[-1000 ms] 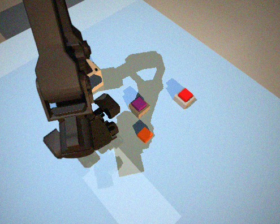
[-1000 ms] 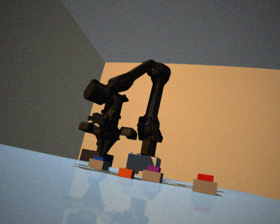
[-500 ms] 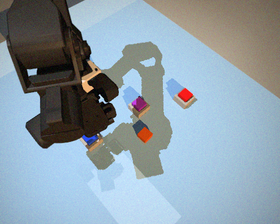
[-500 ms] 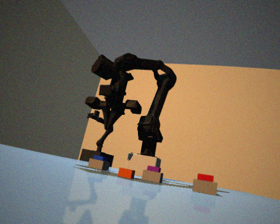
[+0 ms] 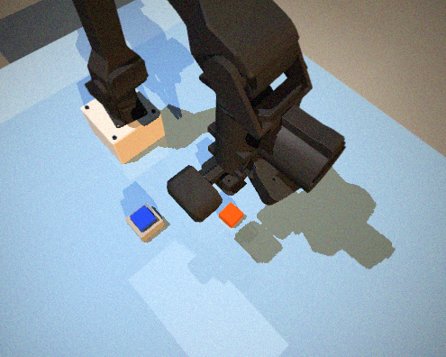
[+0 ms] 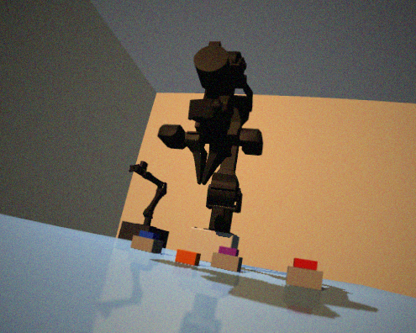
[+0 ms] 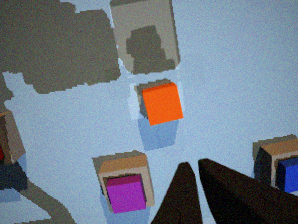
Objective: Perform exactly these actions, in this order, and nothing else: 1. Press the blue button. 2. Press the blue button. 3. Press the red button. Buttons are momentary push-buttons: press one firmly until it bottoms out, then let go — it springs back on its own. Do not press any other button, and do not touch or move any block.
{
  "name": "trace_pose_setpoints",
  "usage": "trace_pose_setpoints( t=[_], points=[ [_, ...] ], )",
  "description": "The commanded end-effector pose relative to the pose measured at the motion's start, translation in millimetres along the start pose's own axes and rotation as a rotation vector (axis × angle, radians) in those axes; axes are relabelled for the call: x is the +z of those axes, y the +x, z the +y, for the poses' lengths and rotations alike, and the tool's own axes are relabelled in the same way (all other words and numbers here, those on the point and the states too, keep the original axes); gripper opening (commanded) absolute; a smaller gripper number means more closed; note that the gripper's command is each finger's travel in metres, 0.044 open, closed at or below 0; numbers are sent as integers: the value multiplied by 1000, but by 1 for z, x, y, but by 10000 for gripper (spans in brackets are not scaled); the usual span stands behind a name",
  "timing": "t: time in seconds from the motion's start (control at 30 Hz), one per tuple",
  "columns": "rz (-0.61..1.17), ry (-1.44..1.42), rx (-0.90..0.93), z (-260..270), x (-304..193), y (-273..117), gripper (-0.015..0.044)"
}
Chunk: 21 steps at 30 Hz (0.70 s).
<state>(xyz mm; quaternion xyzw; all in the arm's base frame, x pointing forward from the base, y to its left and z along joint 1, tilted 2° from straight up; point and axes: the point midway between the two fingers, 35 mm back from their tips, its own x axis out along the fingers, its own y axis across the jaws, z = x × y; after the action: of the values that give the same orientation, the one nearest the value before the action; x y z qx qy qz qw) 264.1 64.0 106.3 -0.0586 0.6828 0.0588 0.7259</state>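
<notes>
The jaws (image 6: 205, 178) are pressed together with nothing between them; in the exterior view they hang as a dark tapering point high above the desk (image 6: 49, 286), well clear of everything on it. In the wrist view the two dark fingers meet at a narrow tip over bare desk, between the purple button (image 7: 125, 193) and the blue button (image 7: 289, 175).

Taking the orange block (image 5: 231, 215) as the landmark: in the top view the blue button (image 5: 143, 218) sits well to its left on a tan base, uncovered, with its cap raised; the arm (image 5: 255, 90) looms over the space just behind the block and hides the purple and red buttons there. A tan mounting box (image 5: 122, 131) stands farther back and to the left of the block, carrying a second dark post.

In the exterior view the orange block (image 6: 187, 256) lies flat on the desk; the blue button (image 6: 148, 235) is to its left and farther back; the purple button (image 6: 228, 251) is just beside it on the right; the red button (image 6: 305, 264) stands well apart, farther right again, on its own tan base. In the wrist view the orange block (image 7: 162, 103) lies just above the purple button, apart from it.
</notes>
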Motion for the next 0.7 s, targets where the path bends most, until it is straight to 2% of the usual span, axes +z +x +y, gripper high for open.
trace_pose_setpoints(
  t=[0.0,0.3,0.5,0.67],
  points=[
    [5,-1,-1,49,10,1,20],
    [2,0,11,182,-4,6,20],
    [2,0,11,185,-5,8,20],
    [2,0,11,185,-5,65,20]
  ],
)
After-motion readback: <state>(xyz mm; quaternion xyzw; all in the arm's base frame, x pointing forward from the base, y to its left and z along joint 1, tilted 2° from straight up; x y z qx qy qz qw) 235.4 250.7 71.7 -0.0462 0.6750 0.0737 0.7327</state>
